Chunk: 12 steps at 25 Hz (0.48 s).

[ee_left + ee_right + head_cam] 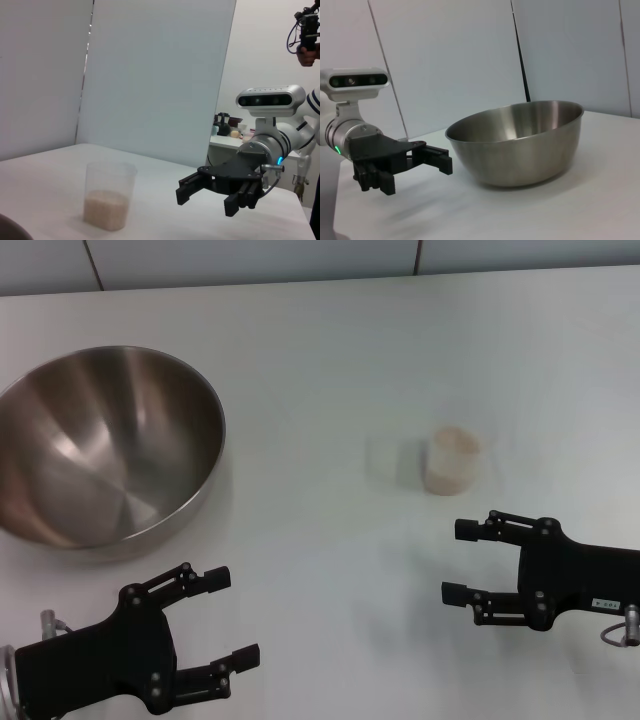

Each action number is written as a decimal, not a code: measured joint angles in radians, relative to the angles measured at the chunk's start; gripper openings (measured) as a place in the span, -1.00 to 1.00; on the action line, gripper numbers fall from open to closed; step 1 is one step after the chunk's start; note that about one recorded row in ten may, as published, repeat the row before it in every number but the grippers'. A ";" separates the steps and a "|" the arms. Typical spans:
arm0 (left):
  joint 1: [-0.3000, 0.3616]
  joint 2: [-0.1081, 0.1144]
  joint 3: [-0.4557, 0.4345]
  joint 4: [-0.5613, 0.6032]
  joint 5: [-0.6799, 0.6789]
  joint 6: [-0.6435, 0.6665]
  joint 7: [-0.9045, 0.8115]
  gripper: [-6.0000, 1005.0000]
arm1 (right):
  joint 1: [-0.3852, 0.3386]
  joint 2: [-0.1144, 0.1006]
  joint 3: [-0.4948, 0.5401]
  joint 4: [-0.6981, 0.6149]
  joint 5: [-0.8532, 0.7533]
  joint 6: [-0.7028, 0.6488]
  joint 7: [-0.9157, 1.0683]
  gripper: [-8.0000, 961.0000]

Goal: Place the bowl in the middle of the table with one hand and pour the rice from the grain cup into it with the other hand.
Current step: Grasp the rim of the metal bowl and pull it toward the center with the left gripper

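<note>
The steel bowl (150,420) stands at the table's left side, upright and holding nothing; it also shows in the right wrist view (520,142). The grain cup (452,462) stands right of the table's (330,360) centre, about half full of rice (106,209). My left gripper (235,618) hovers open near the front edge, just in front of the bowl and apart from it. My right gripper (458,562) is open in front of the cup, fingers pointing left, a short gap from it. Nothing is held by either one.
A white wall panel rises behind the table's far edge. Bare white tabletop lies between the bowl and the cup. In the left wrist view a shelf with small items and a person's arm stand beyond the right arm.
</note>
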 joint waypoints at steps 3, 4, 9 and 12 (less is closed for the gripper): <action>0.001 0.000 0.001 0.000 0.000 0.001 0.000 0.72 | 0.001 0.000 -0.002 0.000 0.000 0.000 0.000 0.69; 0.003 0.000 0.001 0.000 0.000 0.002 0.000 0.72 | 0.001 0.000 -0.003 0.000 0.000 0.001 0.000 0.69; 0.005 -0.001 0.003 0.000 0.000 0.004 0.004 0.72 | 0.001 0.002 -0.003 0.000 0.000 0.005 -0.001 0.69; 0.005 -0.003 0.003 0.000 0.000 0.006 0.008 0.72 | 0.000 0.004 -0.003 0.000 0.000 0.005 -0.004 0.69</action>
